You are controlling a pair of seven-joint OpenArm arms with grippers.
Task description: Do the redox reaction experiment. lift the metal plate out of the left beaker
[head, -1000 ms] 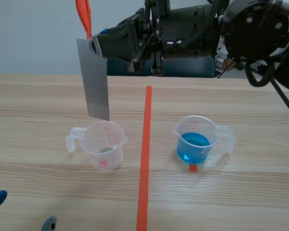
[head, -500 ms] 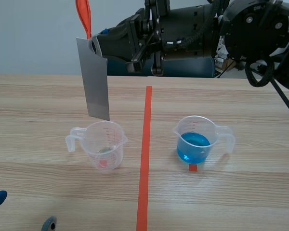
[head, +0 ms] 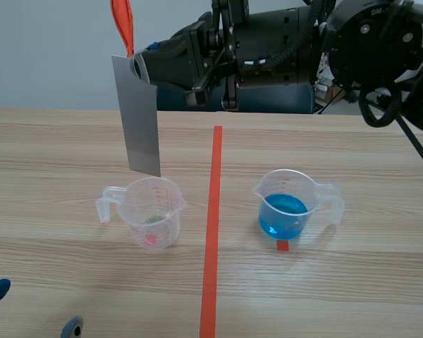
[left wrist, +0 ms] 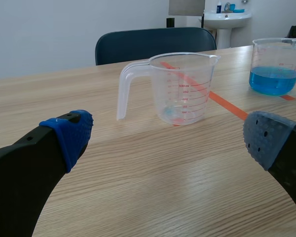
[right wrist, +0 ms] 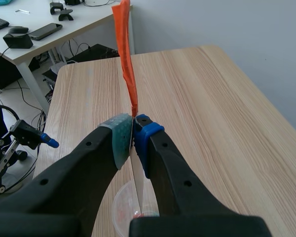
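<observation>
A grey metal plate (head: 136, 116) with an orange tab (head: 123, 24) on top hangs in the air just above the left beaker (head: 150, 211), its lower edge near the rim. My right gripper (head: 137, 68), reaching across from the right at the scene's top, is shut on the plate's upper edge; in the right wrist view the pads (right wrist: 122, 138) pinch the thin plate (right wrist: 136, 190) edge-on, with the beaker (right wrist: 127, 202) below. The left beaker (left wrist: 180, 89) is clear with a little at its bottom. My left gripper (left wrist: 167, 140) stands open low at the near left, short of that beaker.
A second clear beaker (head: 289, 208) holding blue liquid (left wrist: 274, 80) stands right of the orange tape line (head: 211, 225). A blue chair (left wrist: 148, 44) is behind the table's far edge. In the right wrist view a desk (right wrist: 34, 19) with small devices lies beyond the table.
</observation>
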